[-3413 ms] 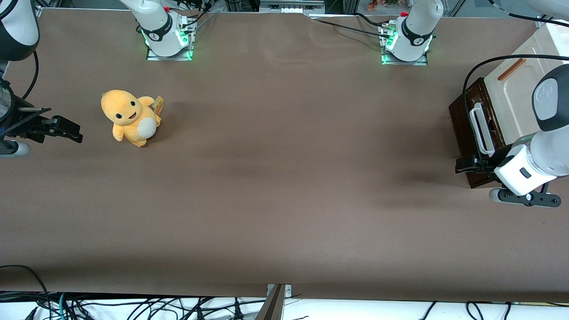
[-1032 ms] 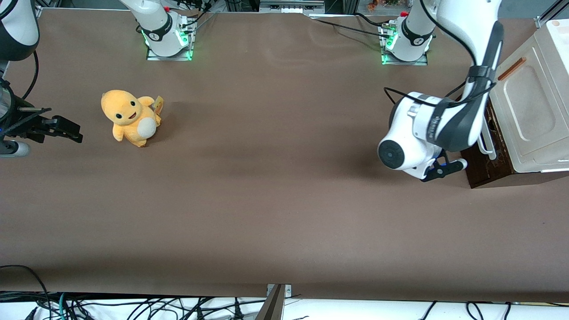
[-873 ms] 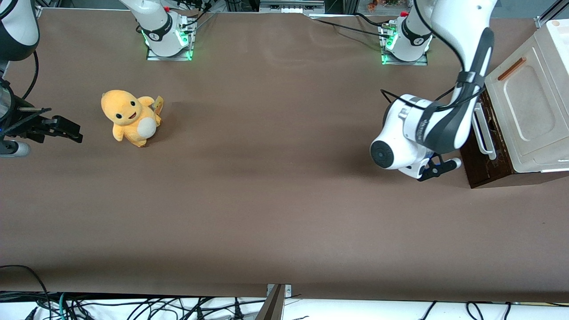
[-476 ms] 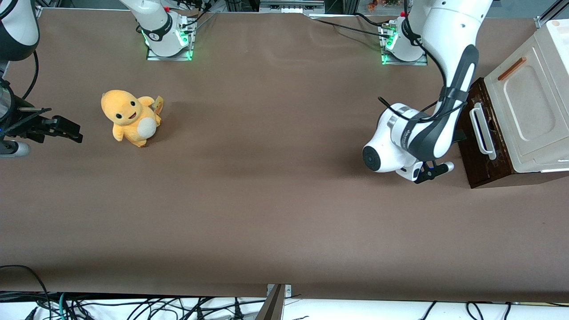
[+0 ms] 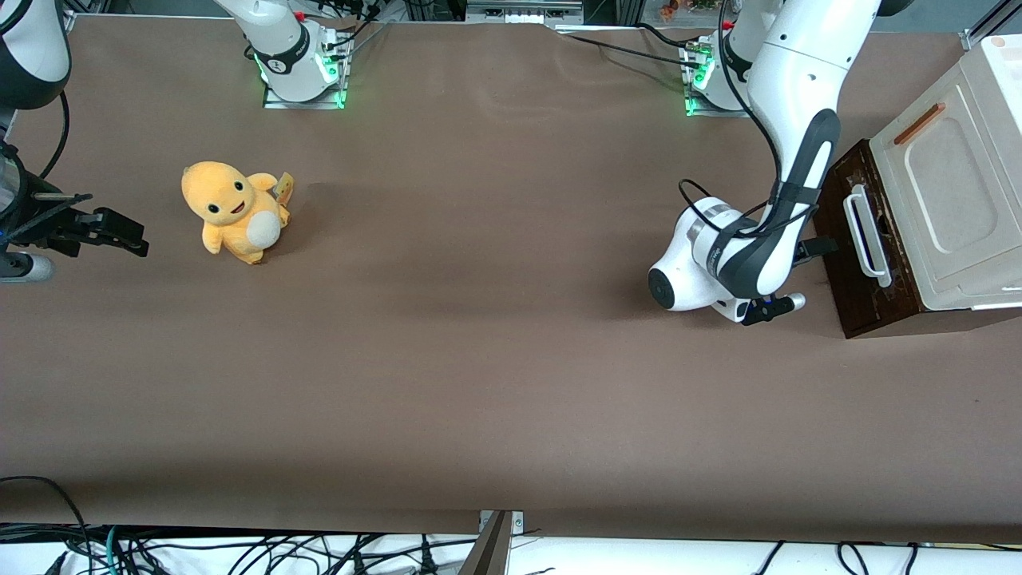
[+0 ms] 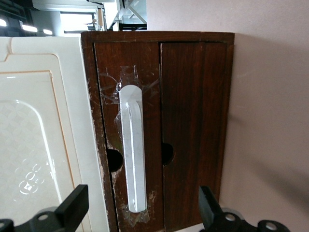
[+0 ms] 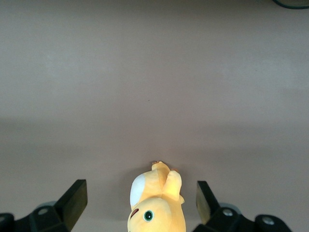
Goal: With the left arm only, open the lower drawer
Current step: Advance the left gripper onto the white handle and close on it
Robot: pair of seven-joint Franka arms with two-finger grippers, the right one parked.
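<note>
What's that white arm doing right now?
Gripper open, facing the drawer, short of its white handle. Drawer shut. Nothing between them.

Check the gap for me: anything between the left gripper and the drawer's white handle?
Nothing. In the left wrist view the gripper is open, facing the white handle on the upper drawer, apart from it, with no object between them.

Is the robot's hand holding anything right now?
No. The hand is open and empty, in front of the drawer, facing its white handle without touching it.
</note>
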